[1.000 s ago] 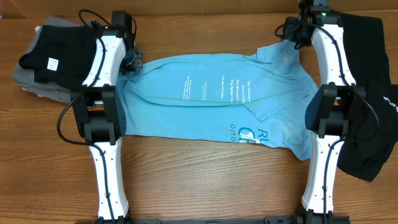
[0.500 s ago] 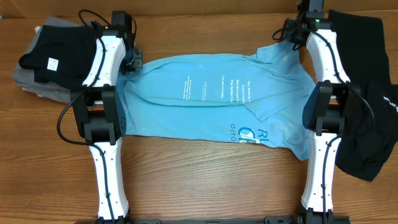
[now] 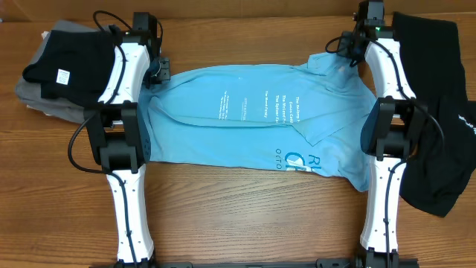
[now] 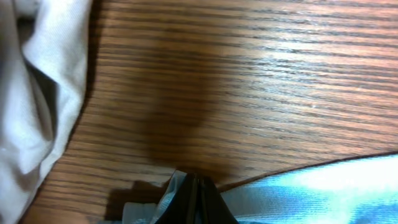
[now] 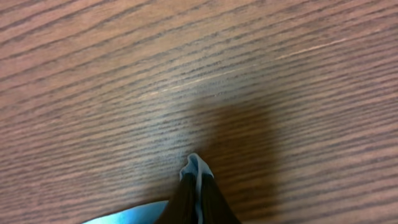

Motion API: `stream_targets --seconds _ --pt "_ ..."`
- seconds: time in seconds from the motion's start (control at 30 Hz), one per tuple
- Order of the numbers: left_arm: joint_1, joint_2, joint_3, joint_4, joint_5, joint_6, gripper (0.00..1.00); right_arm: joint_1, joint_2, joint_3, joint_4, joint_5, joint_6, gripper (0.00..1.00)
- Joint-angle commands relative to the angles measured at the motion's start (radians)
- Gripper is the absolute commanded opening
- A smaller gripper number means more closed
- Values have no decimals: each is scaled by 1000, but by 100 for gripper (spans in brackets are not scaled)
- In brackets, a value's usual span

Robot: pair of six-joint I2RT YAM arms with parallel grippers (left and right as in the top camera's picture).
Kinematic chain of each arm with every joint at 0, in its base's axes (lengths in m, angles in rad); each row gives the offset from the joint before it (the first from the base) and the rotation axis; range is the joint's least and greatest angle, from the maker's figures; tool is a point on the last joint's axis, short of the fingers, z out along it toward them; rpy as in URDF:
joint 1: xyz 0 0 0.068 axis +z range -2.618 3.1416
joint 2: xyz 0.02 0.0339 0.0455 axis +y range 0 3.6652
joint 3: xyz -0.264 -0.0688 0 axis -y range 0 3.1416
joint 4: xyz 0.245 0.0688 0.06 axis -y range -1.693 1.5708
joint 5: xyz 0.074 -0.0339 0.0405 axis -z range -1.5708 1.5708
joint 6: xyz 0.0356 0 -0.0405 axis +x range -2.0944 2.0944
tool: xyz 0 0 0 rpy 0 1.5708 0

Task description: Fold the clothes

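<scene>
The light blue T-shirt is being held at its two far corners. My right claw is clamping shut on a small tuft of it, which is poking out between the tips. My left claw is pressing shut on its edge, with blue cloth lying on either side of the fingers. Just ahead of both claws the counter is showing bare wood. Behind them the T-shirt is lying spread out toward my bases, lettering up. Off to the left of my left claw a pale cloth is crowding close, and outside my right arm a black garment is lying draped.

I am judging the right grip to be the weaker one: so little cloth is caught that a quick lift could be pulling it free. Pulling unevenly would be skewing the fold, and swinging leftward could be dragging the pale cloth along.
</scene>
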Motion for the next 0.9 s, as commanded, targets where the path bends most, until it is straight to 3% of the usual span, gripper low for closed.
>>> stream_targets --seconds 0.0,0.3,0.7,0.87 --pt "23 -24 47 -4 -6 8 4 -2 24 111 -46 -7 -1 4" --pt "26 -44 188 -96 -6 8 4 -14 -10 435 -354 -38 0 4" --pt "51 -44 342 -332 -6 8 4 -124 -124 549 -786 -240 59 4" --pt "69 -44 361 -420 -6 9 4 -157 -199 554 -785 -272 60 4"
